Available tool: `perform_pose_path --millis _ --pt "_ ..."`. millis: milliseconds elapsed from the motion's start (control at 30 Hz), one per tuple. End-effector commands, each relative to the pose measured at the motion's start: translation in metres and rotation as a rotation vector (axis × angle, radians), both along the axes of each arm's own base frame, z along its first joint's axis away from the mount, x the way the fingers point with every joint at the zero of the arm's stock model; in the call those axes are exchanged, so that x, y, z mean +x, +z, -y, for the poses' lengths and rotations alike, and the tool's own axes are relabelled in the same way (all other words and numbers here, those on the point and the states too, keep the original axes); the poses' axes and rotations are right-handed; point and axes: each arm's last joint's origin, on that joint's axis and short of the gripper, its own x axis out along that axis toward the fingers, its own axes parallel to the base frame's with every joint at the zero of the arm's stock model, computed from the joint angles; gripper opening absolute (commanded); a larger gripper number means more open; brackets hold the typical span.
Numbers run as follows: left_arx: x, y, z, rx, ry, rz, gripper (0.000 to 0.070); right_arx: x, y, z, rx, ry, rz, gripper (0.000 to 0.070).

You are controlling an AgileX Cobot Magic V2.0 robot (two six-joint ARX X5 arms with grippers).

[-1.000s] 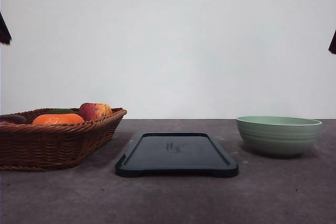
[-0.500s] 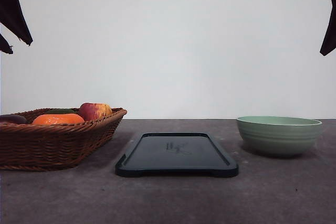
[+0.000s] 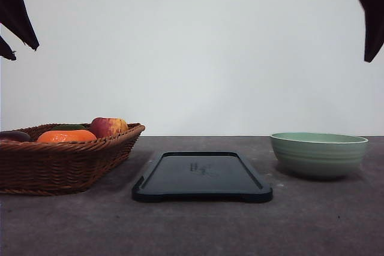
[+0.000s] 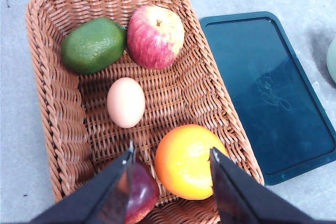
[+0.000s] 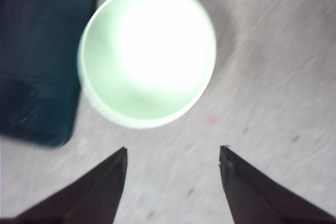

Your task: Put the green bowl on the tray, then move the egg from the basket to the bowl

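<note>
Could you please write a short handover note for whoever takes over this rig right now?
Left gripper: open, empty, above the basket.
Right gripper: open, empty, above the table near the bowl.
Bowl sits empty on the table, right of the tray, not on it. Tray is bare.
Egg lies in the basket among an apple, an avocado and an orange.
Done: nothing yet.
Left: put the bowl on the tray, then move the egg into it.

front view sits low at table level; wrist views look down, sharing the tray (image 3: 201, 177).
</note>
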Motion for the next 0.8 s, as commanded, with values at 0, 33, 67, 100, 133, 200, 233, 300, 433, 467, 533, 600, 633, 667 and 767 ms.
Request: perform_pose_path --millis 0,33,67,100,133,200,233,300,433,467,533,600,633,667,767 --pt "0.002 0.008 0.001 0.001 -0.011 0.030 0.0281 0.014 0.000 -0.001 -0.012 -0.013 -0.005 0.0343" --pt "0.002 0.008 0.001 0.001 -0.011 0.031 0.0280 0.020 -0.002 -0.001 -0.023 -0.017 -0.012 0.0339" --pt "0.002 0.008 0.001 0.001 -0.011 0.031 0.0277 0.026 -0.005 0.000 -0.032 -0.018 -0.020 0.0337" --pt "0.002 0.008 0.001 0.001 -0.011 0.031 0.0274 0.031 -0.007 0.000 -0.041 -0.018 -0.027 0.0335" --pt "0.002 0.008 0.001 0.001 -0.012 0.032 0.0274 0.038 -0.012 0.000 -0.048 -0.018 -0.036 0.0335" --pt "0.002 0.008 0.001 0.001 -0.012 0.033 0.0274 0.049 -0.021 -0.001 -0.056 -0.019 -0.051 0.0335" --pt "0.002 0.008 0.001 0.001 -0.012 0.033 0.0274 0.054 -0.026 -0.001 -0.057 -0.019 -0.058 0.0335" --pt "0.002 0.008 0.001 0.001 -0.012 0.032 0.0274 0.064 -0.037 -0.001 -0.058 -0.019 -0.073 0.0335" --pt "0.003 0.008 0.001 0.001 -0.012 0.032 0.0274 0.078 -0.059 -0.002 -0.059 -0.018 -0.111 0.0333" --pt "0.003 0.008 0.001 0.001 -0.012 0.032 0.0274 0.081 -0.064 -0.002 -0.060 -0.017 -0.119 0.0333" --pt "0.003 0.008 0.001 0.001 -0.012 0.032 0.0274 0.087 -0.072 -0.002 -0.060 -0.018 -0.127 0.0327" --pt "0.003 0.008 0.001 0.001 -0.011 0.032 0.0274 0.091 -0.079 -0.002 -0.060 -0.017 -0.133 0.0291" --pt "0.003 0.008 0.001 0.001 -0.011 0.032 0.0274 0.093 -0.082 -0.002 -0.060 -0.017 -0.135 0.0259" --pt "0.003 0.008 0.001 0.001 -0.011 0.032 0.0274 0.095 -0.085 -0.002 -0.060 -0.017 -0.137 0.0230" --pt "0.003 0.008 0.001 0.001 -0.011 0.032 0.0274 0.098 -0.091 -0.002 -0.061 -0.017 -0.145 0.0122"
